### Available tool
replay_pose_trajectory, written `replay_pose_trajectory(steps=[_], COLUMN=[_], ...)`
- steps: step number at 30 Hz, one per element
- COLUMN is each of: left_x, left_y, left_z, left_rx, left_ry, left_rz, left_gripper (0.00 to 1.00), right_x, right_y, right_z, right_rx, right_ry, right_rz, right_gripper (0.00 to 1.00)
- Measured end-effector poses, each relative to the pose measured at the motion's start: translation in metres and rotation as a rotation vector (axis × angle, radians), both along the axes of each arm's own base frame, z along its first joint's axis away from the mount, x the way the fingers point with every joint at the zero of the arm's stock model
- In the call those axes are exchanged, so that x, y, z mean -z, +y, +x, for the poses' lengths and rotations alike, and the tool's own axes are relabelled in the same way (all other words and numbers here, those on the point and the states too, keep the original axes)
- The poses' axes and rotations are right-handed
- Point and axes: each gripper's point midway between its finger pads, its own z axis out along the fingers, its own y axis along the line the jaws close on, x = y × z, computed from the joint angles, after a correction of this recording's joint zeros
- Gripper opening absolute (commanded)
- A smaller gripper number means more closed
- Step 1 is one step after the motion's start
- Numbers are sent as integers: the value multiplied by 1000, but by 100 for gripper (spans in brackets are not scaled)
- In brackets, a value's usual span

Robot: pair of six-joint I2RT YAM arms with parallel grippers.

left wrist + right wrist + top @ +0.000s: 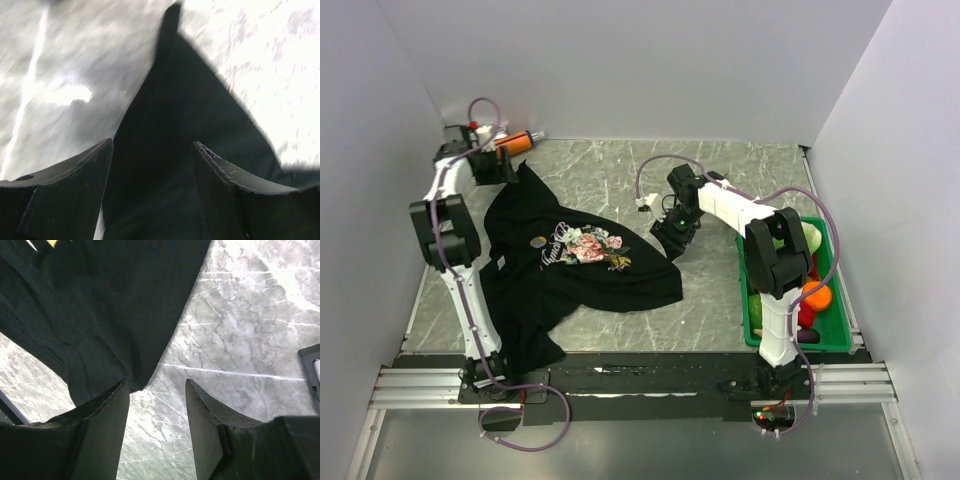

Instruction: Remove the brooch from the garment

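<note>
Left gripper (152, 146) gapes empty over the black rose-print T-shirt (175, 130)'s corner, right gripper (156, 382) likewise at its hem. The cloth lies spread, I'd say to bare the tiny round gold brooch (538, 241).

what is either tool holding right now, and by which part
Nothing is held. The left tool is open above the shirt; the right tool is open at its edge.
</note>
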Motion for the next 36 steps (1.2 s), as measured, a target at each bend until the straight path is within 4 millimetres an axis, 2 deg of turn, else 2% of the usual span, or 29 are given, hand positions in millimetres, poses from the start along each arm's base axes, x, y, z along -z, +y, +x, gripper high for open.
replay_pose_trajectory(steps=[3, 8, 10, 13, 17, 20, 21, 23, 24, 27, 31, 33, 34, 35, 36], left_x=[5, -3, -5, 0, 18, 27, 28, 27, 26, 26, 25, 25, 25, 23, 21], left_y=[-18, -42, -44, -36, -22, -15, -14, -14, -16, -24, -32, -34, -34, -36, -36], left_z=[23, 58, 70, 82, 82, 81, 80, 81, 82, 82, 83, 82, 82, 81, 80], left_rx=[-4, -20, -44, -97, -151, -169, -170, -170, -161, -131, -89, -74, -69, -61, -59], left_ry=[-33, -123, -151, -166, -138, -119, -116, -121, -126, -129, -138, -138, -139, -140, -139], left_rz=[50, 140, 158, 184, 214, 225, 225, 222, 217, 193, 189, 186, 181, 169, 156], left_gripper=[69, 69, 69, 65, 59, 46, 39, 30, 18, 1, 1, 1, 1, 1, 1], right_x=[1, -1, -1, -1, -1, -3, -3, -1, 1, 12, 30, 28, 29, 29, 29], right_y=[-1, -2, -3, -4, -3, 1, 3, 6, 7, 8, 6, 10, 11, 13, 13], right_z=[-2, -4, -5, -6, -8, -5, -3, -1, 0, -1, -2, 3, 3, 2, 1], right_rx=[3, 2, 0, -2, -9, -17, -19, -23, -24, -25, -15, -14, -12, -15, -16], right_ry=[8, 9, 13, 16, 14, 5, 1, 0, 3, 21, 43, 25, 24, 25, 23], right_rz=[-4, -9, -11, -20, -30, -32, -30, -30, -32, -49, -100, -103, -107, -107, -110], right_gripper=[57, 57, 57, 57, 57, 57, 57, 57, 57, 58, 66, 68, 63, 52, 47])
